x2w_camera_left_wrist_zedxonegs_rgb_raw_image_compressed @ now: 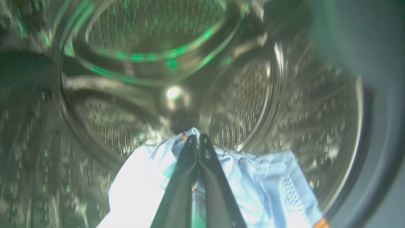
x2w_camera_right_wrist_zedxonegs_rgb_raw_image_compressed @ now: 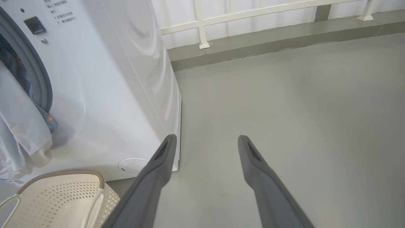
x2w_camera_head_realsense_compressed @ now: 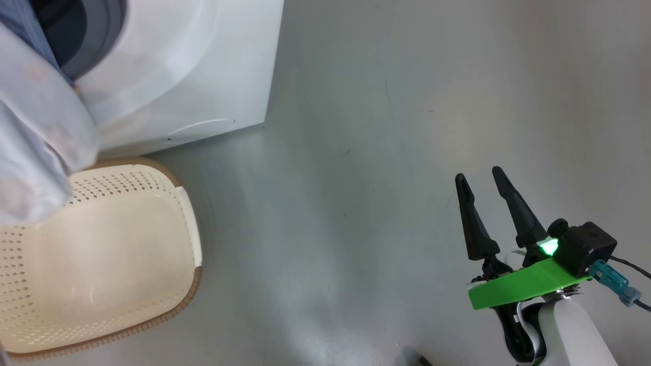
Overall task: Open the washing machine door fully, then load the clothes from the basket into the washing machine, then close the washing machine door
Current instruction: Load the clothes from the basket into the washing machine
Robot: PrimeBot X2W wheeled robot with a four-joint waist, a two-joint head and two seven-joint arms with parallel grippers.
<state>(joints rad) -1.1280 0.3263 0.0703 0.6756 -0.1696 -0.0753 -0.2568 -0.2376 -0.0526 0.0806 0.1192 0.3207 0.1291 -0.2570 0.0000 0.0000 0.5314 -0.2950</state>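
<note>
My left gripper [x2w_camera_left_wrist_zedxonegs_rgb_raw_image_compressed: 196,136] is shut on the light blue clothes [x2w_camera_left_wrist_zedxonegs_rgb_raw_image_compressed: 253,186] and reaches into the steel drum [x2w_camera_left_wrist_zedxonegs_rgb_raw_image_compressed: 240,95] of the washing machine [x2w_camera_head_realsense_compressed: 203,71]. In the head view the clothes [x2w_camera_head_realsense_compressed: 35,132] hang from the machine's opening down over the cream basket [x2w_camera_head_realsense_compressed: 112,254], whose visible inside is bare. In the right wrist view the clothes [x2w_camera_right_wrist_zedxonegs_rgb_raw_image_compressed: 19,133] drape out of the grey gasket [x2w_camera_right_wrist_zedxonegs_rgb_raw_image_compressed: 42,82] above the basket [x2w_camera_right_wrist_zedxonegs_rgb_raw_image_compressed: 60,199]. My right gripper [x2w_camera_head_realsense_compressed: 480,178] stands open over the floor to the right, holding nothing. The washing machine door is out of view.
Grey floor [x2w_camera_head_realsense_compressed: 386,127] stretches right of the machine. A white railing [x2w_camera_right_wrist_zedxonegs_rgb_raw_image_compressed: 253,15] on a low kerb runs along the far side. The round service flap [x2w_camera_right_wrist_zedxonegs_rgb_raw_image_compressed: 133,166] sits at the machine's lower front corner.
</note>
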